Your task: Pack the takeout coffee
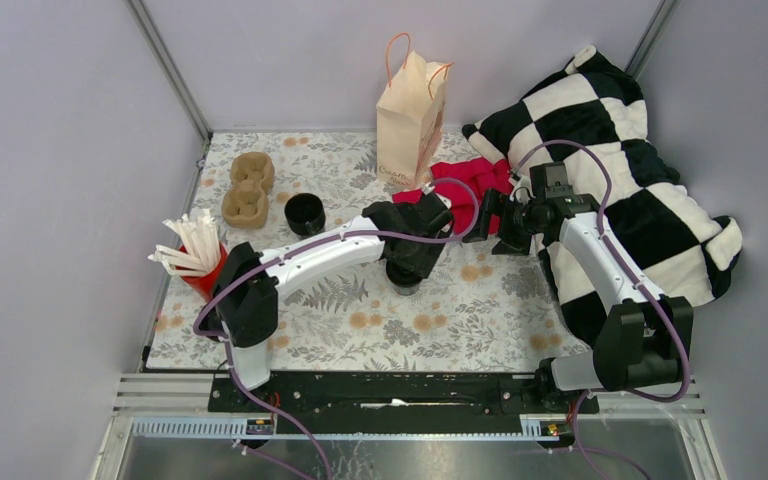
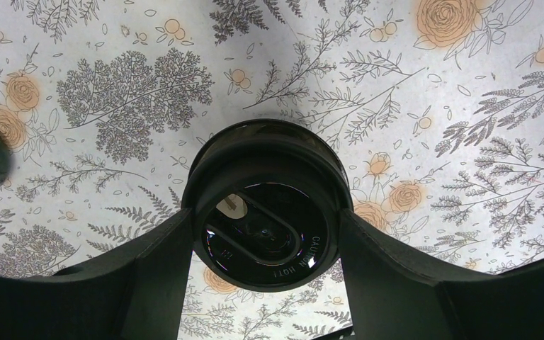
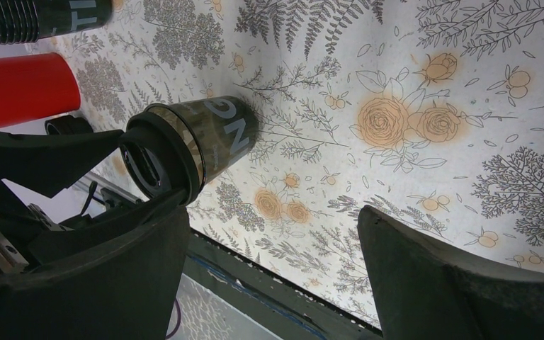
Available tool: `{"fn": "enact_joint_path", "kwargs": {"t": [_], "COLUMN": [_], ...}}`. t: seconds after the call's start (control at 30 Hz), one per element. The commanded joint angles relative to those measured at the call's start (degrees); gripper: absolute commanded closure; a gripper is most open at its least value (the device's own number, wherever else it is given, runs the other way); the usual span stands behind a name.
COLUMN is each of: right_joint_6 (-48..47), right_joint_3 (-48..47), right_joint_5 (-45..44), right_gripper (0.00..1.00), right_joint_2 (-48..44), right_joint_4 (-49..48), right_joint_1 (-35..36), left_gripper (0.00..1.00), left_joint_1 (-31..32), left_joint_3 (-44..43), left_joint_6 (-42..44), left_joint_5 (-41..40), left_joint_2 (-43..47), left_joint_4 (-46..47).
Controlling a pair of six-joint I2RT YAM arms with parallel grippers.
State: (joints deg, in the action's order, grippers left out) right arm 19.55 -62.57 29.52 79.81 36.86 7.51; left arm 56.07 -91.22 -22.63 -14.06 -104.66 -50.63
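Observation:
The takeout coffee [image 2: 269,227] is a small black cup with a round black lid marked "CAUTION HOT". It stands upright on the flowered tablecloth [image 1: 480,310] near the middle of the table. My left gripper [image 2: 265,237] reaches down over it, with both fingers pressed against opposite sides of the lid. In the top view the cup [image 1: 403,282] is mostly hidden under that gripper [image 1: 406,266]. The right wrist view shows the cup [image 3: 209,138] from the side, its base on the cloth. My right gripper [image 1: 482,222] hovers to the cup's right, open and holding nothing [image 3: 273,241].
A tan paper bag [image 1: 412,115] stands upright at the back. A brown cup tray [image 1: 248,187], an open black cup [image 1: 304,213] and a red cup of white straws [image 1: 200,262] are at the left. A red cloth [image 1: 465,180] and a checkered pillow [image 1: 610,150] lie at the right.

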Motion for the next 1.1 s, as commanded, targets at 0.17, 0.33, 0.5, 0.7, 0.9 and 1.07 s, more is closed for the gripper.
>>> {"fn": "enact_joint_path", "kwargs": {"t": [0.17, 0.33, 0.5, 0.7, 0.9, 1.07], "right_joint_6": [-1.0, -1.04, -1.08, -1.27, -1.18, -1.2], "right_joint_3": [0.49, 0.56, 0.52, 0.51, 0.93, 1.41], "right_joint_5": [0.75, 0.65, 0.72, 1.36, 3.18, 4.35], "right_gripper": [0.06, 0.06, 0.06, 0.06, 0.06, 0.06], "right_joint_2": [-1.85, -2.02, -1.94, -1.27, -0.64, -0.27], "right_joint_4": [-0.83, -0.92, -0.92, -1.0, -1.68, -1.84], "right_joint_1": [0.31, 0.31, 0.3, 0.31, 0.27, 0.29], "left_gripper": [0.46, 0.46, 0.43, 0.3, 0.2, 0.13], "left_joint_1": [-0.43, -0.51, -0.69, -0.93, -0.94, -0.94], "left_joint_3": [-1.58, -1.86, -1.29, -1.07, -2.66, -3.92], "left_joint_6": [1.32, 1.63, 1.63, 1.63, 1.2, 0.55], "left_joint_5": [-2.2, -2.29, -2.33, -1.58, 0.61, 1.19], "left_joint_2": [-1.55, -1.84, -1.91, -1.51, -1.03, -0.24], "left_joint_4": [1.5, 1.46, 1.24, 1.06, 0.4, -0.72]}}
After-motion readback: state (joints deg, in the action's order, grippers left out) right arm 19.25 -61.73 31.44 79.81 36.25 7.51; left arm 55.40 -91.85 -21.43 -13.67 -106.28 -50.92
